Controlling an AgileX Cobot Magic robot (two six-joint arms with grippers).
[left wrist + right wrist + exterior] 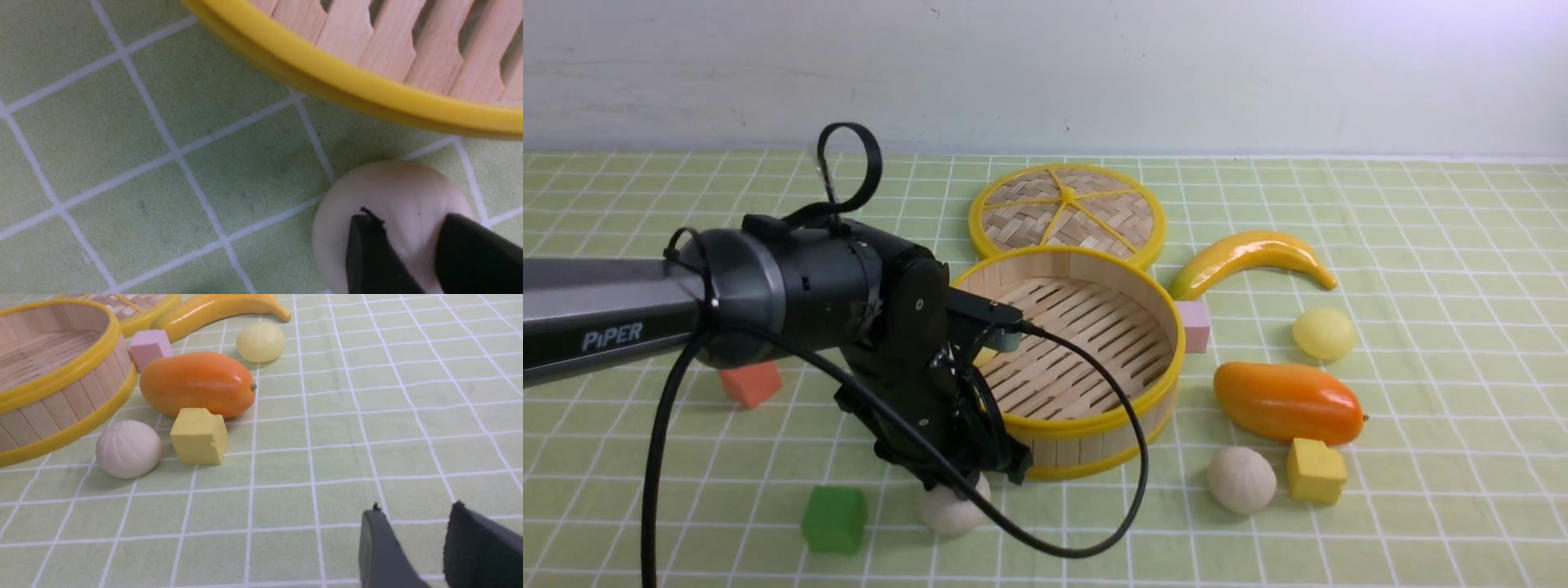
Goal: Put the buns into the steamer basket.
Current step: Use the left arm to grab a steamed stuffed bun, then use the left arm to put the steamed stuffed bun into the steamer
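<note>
The steamer basket [1094,425] stands mid-table, and its yellow rim [367,90] shows in the left wrist view. My left gripper [404,216] points down just in front of the basket, over an off-white bun [392,192] lying on the cloth. Its jaws stand apart, and the bun spreads wider than both fingers. A second off-white bun [1241,479] lies to the basket's right front, and a pale yellow bun [1325,333] lies further back. My right gripper [412,508] is open over bare cloth, with nothing between its fingers.
A flat woven lid [1067,212] lies behind the basket. To the right lie a banana [1250,257], an orange mango [1286,402], a pink cube [1194,325] and a yellow cube [1315,469]. To the left sit a red cube [752,384] and a green cube [835,518].
</note>
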